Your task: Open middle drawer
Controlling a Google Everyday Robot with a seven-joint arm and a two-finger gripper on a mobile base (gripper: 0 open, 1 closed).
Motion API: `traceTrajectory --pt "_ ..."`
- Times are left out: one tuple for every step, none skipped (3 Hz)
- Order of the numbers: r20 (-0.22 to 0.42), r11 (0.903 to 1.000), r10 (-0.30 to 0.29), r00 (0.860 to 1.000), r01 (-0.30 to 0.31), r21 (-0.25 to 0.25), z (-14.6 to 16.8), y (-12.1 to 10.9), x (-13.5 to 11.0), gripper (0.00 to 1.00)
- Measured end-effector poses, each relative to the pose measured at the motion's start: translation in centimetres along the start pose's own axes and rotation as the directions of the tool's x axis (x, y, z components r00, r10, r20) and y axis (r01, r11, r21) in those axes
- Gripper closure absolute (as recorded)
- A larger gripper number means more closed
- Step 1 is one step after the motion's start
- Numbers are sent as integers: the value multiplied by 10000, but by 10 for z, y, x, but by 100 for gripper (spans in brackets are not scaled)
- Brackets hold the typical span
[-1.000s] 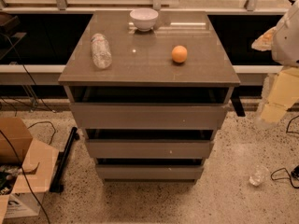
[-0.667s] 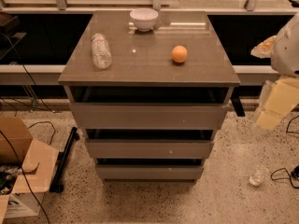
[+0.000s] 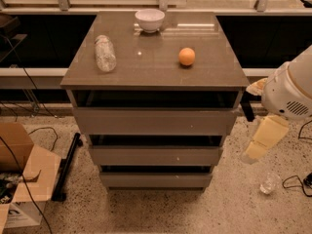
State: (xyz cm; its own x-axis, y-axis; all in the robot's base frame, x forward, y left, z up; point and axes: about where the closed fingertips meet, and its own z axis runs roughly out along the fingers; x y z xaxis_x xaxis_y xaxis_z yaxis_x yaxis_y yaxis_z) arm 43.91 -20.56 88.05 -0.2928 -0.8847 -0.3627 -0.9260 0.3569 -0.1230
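The cabinet [image 3: 155, 77] has three stacked drawers. The middle drawer [image 3: 155, 156] has a plain grey-brown front of medium height with a tiny pale speck [image 3: 178, 158] right of centre. It sits shut, in line with the fronts above and below. My arm [image 3: 287, 92] comes in from the right. Its pale lower link hangs down beside the cabinet's right side, and the gripper [image 3: 249, 156] at its end is level with the top drawer, a little to its right and not touching it.
On the cabinet top lie a clear plastic bottle [image 3: 105, 53], a white bowl [image 3: 149, 19] and an orange [image 3: 186, 56]. A cardboard box [image 3: 19, 179] and cables are on the floor at left. A small clear cup [image 3: 268, 183] stands on the floor at right.
My arm's pale lower link has moved down and to the left, closer to the cabinet's right side. The drawers and the things on top have not moved.
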Motion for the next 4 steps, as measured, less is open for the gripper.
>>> traceTrajectory --pt "0 10000 0 10000 0 0 0 0 0 0" --pt "88 9991 379 9992 -378 -218 31 1 -5 0" --pt "322 9949 669 9972 -643 -783 87 4 -8 0" --pt "683 9895 970 9929 -888 -1143 139 5 -7 0"
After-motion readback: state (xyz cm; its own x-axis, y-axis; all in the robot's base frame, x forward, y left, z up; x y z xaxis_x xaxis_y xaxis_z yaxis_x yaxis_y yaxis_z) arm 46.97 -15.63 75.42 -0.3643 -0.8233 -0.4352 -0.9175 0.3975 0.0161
